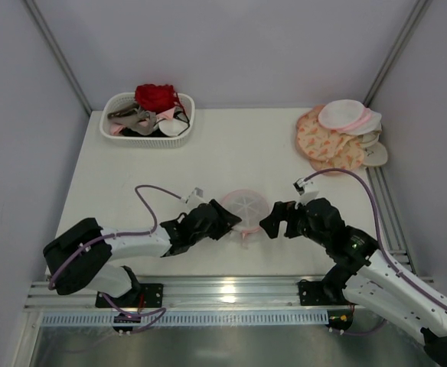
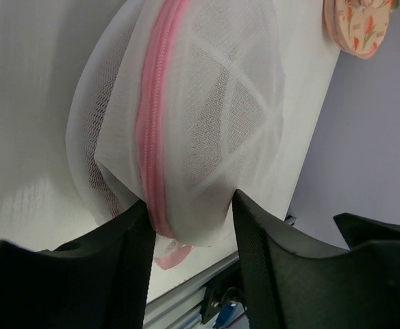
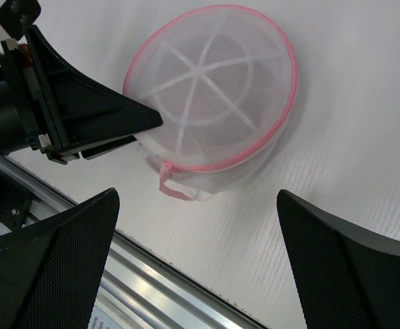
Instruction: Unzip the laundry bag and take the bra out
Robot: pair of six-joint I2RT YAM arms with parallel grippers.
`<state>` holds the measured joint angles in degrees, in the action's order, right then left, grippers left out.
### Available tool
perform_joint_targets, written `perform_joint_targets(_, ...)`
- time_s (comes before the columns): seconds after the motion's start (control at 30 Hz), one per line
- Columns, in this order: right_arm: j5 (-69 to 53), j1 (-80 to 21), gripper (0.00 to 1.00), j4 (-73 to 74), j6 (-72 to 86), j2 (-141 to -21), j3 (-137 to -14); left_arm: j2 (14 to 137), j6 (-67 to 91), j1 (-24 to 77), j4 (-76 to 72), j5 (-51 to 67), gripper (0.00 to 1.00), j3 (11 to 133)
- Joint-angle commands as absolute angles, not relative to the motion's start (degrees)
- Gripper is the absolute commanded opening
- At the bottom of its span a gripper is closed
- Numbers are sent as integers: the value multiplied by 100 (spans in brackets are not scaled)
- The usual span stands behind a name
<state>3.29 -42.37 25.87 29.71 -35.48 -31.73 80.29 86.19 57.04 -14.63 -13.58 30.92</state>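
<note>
Small round white-mesh laundry bag (image 1: 245, 206) with pink zipper rim, on white table (image 1: 246, 153) between both arms.
Left end effector (image 1: 230, 219) pinches its left rim; right end effector (image 1: 269, 223) spread, empty, just right; pink pull tab (image 3: 172, 186) faces near edge.

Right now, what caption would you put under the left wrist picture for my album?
Left gripper, jaws either side of the mesh laundry bag and its pink zipper.
</note>
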Motion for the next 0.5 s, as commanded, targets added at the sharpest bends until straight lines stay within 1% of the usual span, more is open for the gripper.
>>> perform_joint_targets(0.0, 501, -4342, 99, 2444, 3076, -3516, -3068, 8103, 8455, 5695, -1837, -1687, 41, 3340)
perform_joint_targets(0.03, 510, -4359, 99, 2417, 3094, -3524, -3033, 8112, 8438, 5687, -1846, -1722, 24, 3331)
perform_joint_targets(0.1, 536, -4482, 99, 2329, 3155, -3586, -2971, 8121, 8446, 5669, -1811, -1749, 4, 3322)
perform_joint_targets(0.13, 632, -4552, 99, 2294, 3173, -3629, -2962, 8104, 8446, 5660, -1845, -1749, 0, 3296)
perform_joint_targets(0.27, 1141, -5044, 99, 2232, 3252, -3849, -3023, 7946, 8455, 5660, -2135, -1758, 0, 3173)
perform_joint_targets(0.33, 1527, -5422, 100, 2407, 3313, -4086, -3207, 7840, 8490, 5660, -2040, -1784, 0, 3164)
perform_joint_targets(0.37, 2225, -5579, 100, 2556, 3374, -4183, -3304, 7709, 8569, 5669, -1996, -1793, 0, 3155)
perform_joint_targets(0.4, 2781, -5990, 100, 2766, 3662, -4297, -3566, 7647, 8630, 5660, -1960, -1802, 0, 3138)
perform_joint_targets(0.43, 3447, -6255, 99, 3465, 3891, -4585, -3742, 7577, 8709, 5660, -1925, -1819, 0, 3103)
perform_joint_targets(0.47, 4803, -6519, 99, 3950, 4250, -4762, -4144, 7446, 8893, 5660, -1951, -1819, 0, 3007)
